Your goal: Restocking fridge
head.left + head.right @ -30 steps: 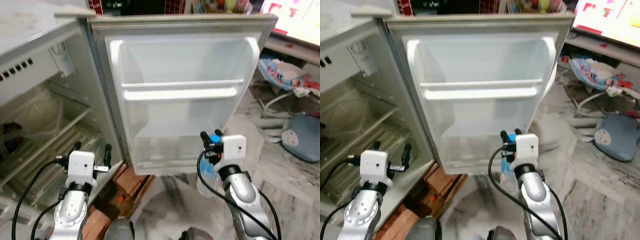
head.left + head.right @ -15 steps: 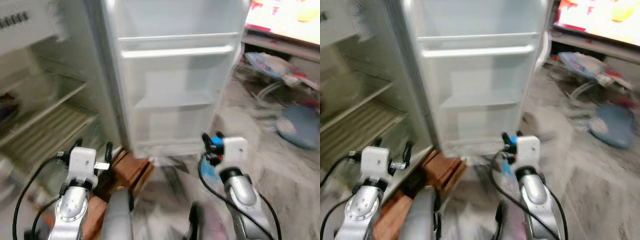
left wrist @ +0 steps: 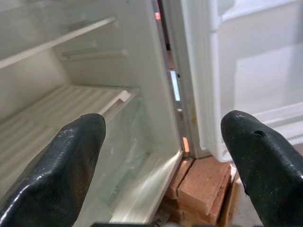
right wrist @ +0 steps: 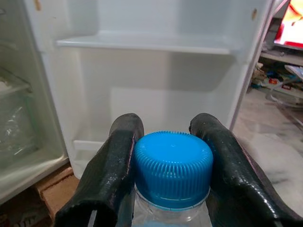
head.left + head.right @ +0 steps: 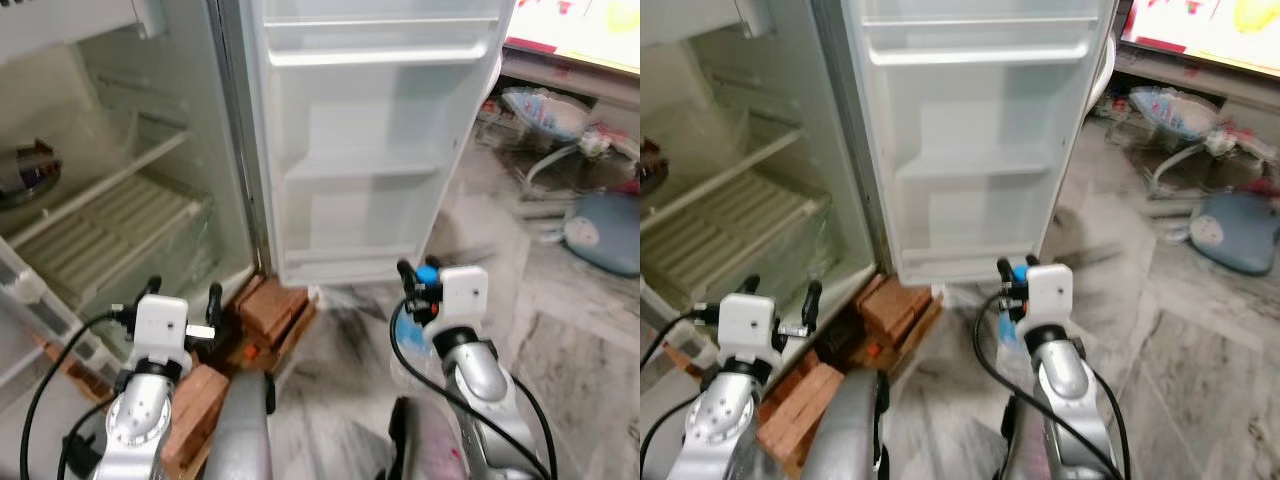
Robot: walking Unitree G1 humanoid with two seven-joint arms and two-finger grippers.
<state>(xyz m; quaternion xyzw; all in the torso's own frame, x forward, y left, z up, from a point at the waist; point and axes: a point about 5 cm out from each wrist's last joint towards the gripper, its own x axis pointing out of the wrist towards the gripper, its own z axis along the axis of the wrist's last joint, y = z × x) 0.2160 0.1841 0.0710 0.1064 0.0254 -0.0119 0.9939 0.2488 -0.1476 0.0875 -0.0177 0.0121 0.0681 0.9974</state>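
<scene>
The left pincer [image 3: 163, 156] stands spread wide, its two black fingers [image 3: 57, 165] framing the open fridge [image 3: 142, 71]. Inside the fridge a ribbed white shelf [image 3: 61, 109] lies under a clear upper shelf [image 3: 57, 35]. Beside the cabinet's edge stands the white door [image 3: 255, 61]. Below the fridge's front corner sit reddish bricks [image 3: 203, 182].

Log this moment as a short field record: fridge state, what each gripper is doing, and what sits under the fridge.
fridge: open, door swung wide, its shelves bare
fridge interior: ribbed shelf above a clear drawer
right gripper: shut on bottle, fingers clamped on either side of the blue cap, held low in front of the door
bottle: clear plastic, upright
left gripper: open, holding nothing, pointed at the fridge's lower corner
under fridge: bricks
floor: marbled stone
</scene>
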